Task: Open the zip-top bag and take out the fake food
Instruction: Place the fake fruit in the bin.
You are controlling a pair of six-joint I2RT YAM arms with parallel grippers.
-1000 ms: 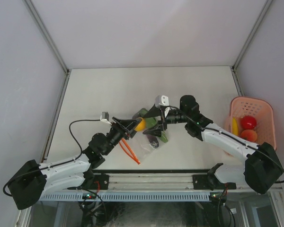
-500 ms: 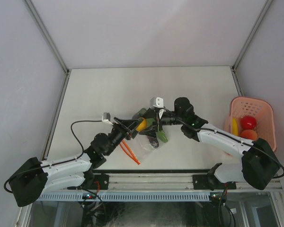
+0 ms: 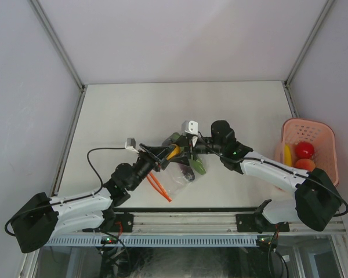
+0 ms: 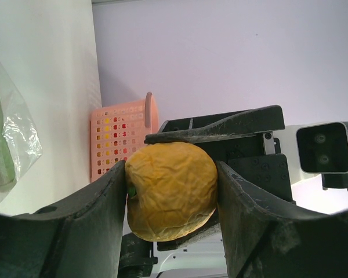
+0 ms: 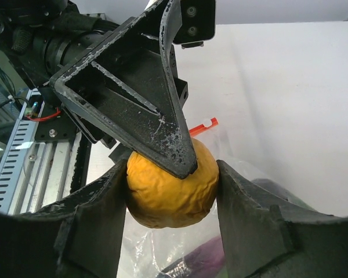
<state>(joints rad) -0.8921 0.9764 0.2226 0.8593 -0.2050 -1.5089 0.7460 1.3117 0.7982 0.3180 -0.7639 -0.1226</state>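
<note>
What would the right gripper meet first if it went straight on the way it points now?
The orange, which sits between the right gripper's fingers. A finger of the left gripper, which holds the same fruit, lies across it, so the right one could probably hardly advance.

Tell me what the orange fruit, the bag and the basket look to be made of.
The orange fruit: likely soft plastic or rubber, matte, skin wrinkled. The bag: thin clear plastic film, glossy, crinkled with highlights. The basket: rigid pink plastic, apparently moulded, with a regular grid of holes.
</note>
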